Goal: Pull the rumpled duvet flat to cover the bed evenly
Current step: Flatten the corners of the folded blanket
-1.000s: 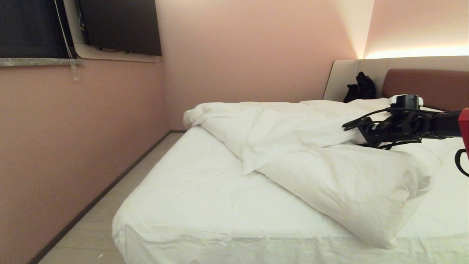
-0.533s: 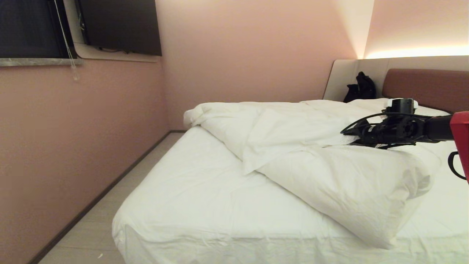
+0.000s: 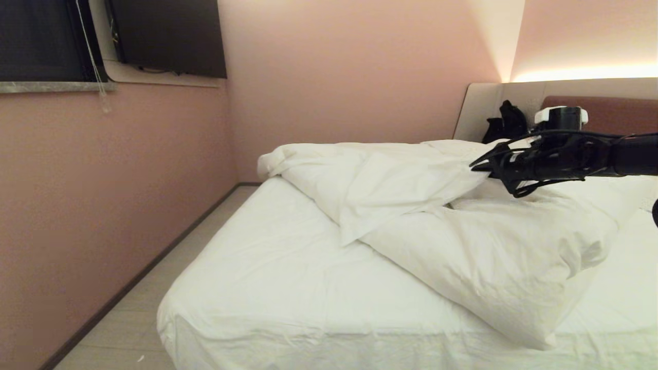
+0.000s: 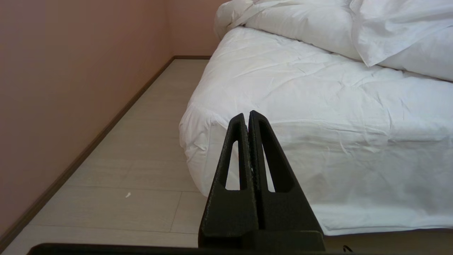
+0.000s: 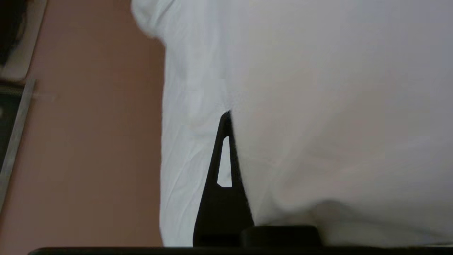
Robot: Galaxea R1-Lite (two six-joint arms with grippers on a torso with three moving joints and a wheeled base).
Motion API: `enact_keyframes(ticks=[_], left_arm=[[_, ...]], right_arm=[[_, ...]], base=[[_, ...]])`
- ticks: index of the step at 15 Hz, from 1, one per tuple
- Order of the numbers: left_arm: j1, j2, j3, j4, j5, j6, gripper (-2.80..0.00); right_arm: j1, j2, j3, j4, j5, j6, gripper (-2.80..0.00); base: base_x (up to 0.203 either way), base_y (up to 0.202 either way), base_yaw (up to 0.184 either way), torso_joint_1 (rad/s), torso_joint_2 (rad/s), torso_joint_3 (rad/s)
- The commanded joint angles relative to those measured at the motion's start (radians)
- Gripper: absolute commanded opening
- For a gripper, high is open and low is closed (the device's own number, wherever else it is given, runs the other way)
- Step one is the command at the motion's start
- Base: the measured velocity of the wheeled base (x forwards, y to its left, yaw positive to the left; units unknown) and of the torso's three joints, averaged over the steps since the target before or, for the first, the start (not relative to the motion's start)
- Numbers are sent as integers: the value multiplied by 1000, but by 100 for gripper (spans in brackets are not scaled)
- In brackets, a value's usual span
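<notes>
The white puffy duvet lies bunched in a heap across the far and right part of the bed, whose near left sheet is bare. My right gripper reaches in from the right and is shut on a fold of the duvet, holding that fold raised above the heap. In the right wrist view the duvet drapes over the gripper and hides one finger. My left gripper is shut on nothing, parked low off the bed's near left corner.
A pink wall runs along the left, with a narrow strip of pale floor between it and the bed. A black bag sits by the brownish-red headboard. A dark screen hangs on the wall.
My right gripper went from open to shut on a duvet fold, then rose and drew the fold up. The left arm has not moved.
</notes>
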Motion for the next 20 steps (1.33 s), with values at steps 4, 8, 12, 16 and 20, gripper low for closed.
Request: enact_keyframes(ticks=[4,8,12,16,20], left_arm=[[0,0,0,0,0,0,-280],[0,0,0,0,0,0,-280],[0,0,0,0,0,0,-280],[0,0,0,0,0,0,-280],[0,0,0,0,0,0,-280]], right_arm=[[208,-178,69,72,-29,7,-280],[406,-224,74,94,-91,6,-280],[544,-239,76,134,-154,5,-280],[705,-262,73,154,-201,5,-280],[881,-262,77,165,-253,-1,-280]], base=[[0,0,0,0,0,0],[0,0,0,0,0,0],[0,0,0,0,0,0],[0,0,0,0,0,0],[0,0,0,0,0,0]])
